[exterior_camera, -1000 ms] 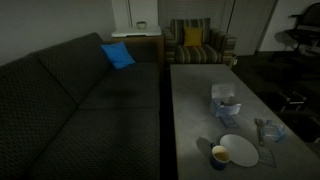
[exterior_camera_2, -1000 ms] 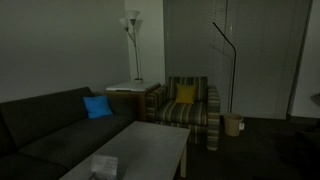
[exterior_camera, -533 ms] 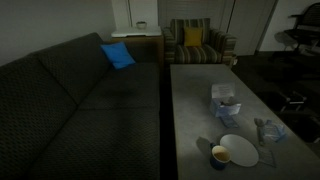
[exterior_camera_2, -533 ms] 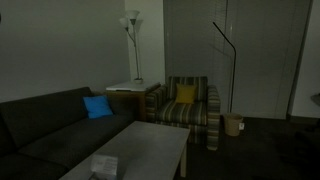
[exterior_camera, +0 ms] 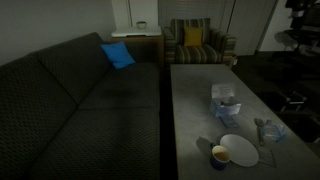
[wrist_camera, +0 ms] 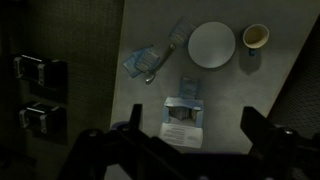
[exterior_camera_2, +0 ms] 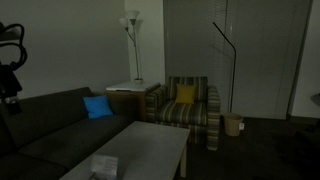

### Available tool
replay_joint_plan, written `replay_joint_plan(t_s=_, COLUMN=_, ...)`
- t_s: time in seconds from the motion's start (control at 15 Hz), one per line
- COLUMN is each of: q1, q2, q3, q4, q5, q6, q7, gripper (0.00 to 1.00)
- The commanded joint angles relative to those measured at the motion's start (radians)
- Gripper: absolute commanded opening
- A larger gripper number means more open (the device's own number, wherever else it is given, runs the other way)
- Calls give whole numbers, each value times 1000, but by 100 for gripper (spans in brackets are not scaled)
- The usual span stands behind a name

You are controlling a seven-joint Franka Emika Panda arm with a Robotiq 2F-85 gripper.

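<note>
The gripper [wrist_camera: 190, 128] hangs with its fingers spread wide. The tissue box [wrist_camera: 182, 118] lies straight below between them, its long axis running along their line.

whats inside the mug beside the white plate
The mug shows a pale yellowish inside from above, nothing sticking out. Whether that is liquid or its bare bottom is too dim to tell.
</note>
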Motion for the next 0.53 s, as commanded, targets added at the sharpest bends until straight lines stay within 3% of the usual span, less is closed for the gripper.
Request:
replay_joint_plan(t_s=0.0, q1=49, q2=102, q3=-40, q4=61, q5=59, q6=90, q7=25, gripper=100)
replay_joint_plan(t_s=0.2, q1=74, q2=175, q3=-47, q4=112, q5=126, q6=71, q7=-33, gripper=100)
replay_joint_plan(t_s=0.27, q1=89, q2=121, q3=-67, q4=61, q5=106, q6=88, q7=-7, gripper=100)
replay_joint_plan(t_s=0.47, q1=101, q2=166, q3=-69, q4=92, q5=131, q6=88, q7=-19, gripper=100)
